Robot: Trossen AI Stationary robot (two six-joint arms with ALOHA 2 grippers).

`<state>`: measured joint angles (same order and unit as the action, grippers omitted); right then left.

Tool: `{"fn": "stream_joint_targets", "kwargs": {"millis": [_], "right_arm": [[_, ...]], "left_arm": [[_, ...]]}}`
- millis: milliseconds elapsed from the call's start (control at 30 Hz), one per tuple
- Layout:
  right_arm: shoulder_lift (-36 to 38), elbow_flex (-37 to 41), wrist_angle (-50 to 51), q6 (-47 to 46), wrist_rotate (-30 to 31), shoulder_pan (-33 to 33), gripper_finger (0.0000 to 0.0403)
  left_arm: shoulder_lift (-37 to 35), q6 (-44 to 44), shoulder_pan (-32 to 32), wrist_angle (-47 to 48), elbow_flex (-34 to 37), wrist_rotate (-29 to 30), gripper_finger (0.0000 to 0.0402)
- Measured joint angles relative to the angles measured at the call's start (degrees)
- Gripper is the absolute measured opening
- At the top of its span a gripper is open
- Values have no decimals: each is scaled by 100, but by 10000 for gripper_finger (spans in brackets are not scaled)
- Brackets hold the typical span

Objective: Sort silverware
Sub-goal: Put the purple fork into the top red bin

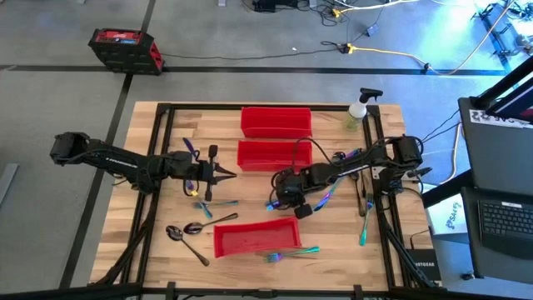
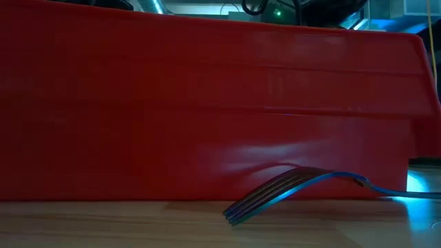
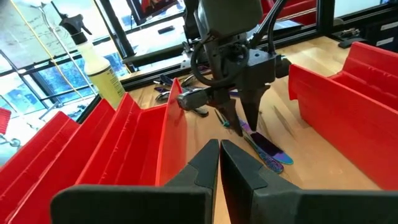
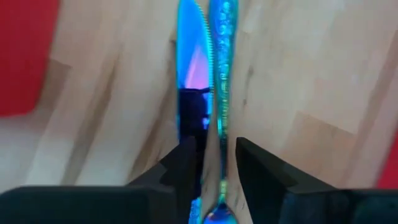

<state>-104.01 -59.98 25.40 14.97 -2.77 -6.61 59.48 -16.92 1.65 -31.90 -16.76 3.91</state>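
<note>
High view: the right gripper (image 1: 287,198) is low over the table between the red bins (image 1: 276,122), above loose silverware (image 1: 326,197); the left gripper (image 1: 226,173) waits mid-table, fingers together.
Right wrist view: fingers straddle a serrated knife (image 4: 189,62) and a handle (image 4: 222,68), narrowly apart, nothing visibly clamped. Better to close on one piece only, centred.
Low view: a fork (image 2: 289,189) lies against a bin.
Readable writing on the black box in the high view

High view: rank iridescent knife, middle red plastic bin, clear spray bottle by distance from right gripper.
From the right gripper:
1. Iridescent knife, just beside it toward the arm's base.
2. Middle red plastic bin, just beyond it.
3. Clear spray bottle, far corner.
</note>
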Motion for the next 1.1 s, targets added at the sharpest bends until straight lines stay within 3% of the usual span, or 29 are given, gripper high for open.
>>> {"fn": "stream_joint_targets", "kwargs": {"millis": [200, 433, 733, 1100], "right_arm": [[24, -37, -29, -170, -691, 270, 88], [24, -37, -70, -159, -685, 561, 73], [28, -37, 46, -51, -680, 479, 67], [28, -37, 64, 75, -86, 287, 66]], "left_arm": [[0, 1, 0, 0, -2, 77, 1], [0, 3, 0, 1, -2, 78, 1], [0, 3, 0, 4, -2, 166, 1], [0, 3, -138, 44, -2, 294, 1]]}}
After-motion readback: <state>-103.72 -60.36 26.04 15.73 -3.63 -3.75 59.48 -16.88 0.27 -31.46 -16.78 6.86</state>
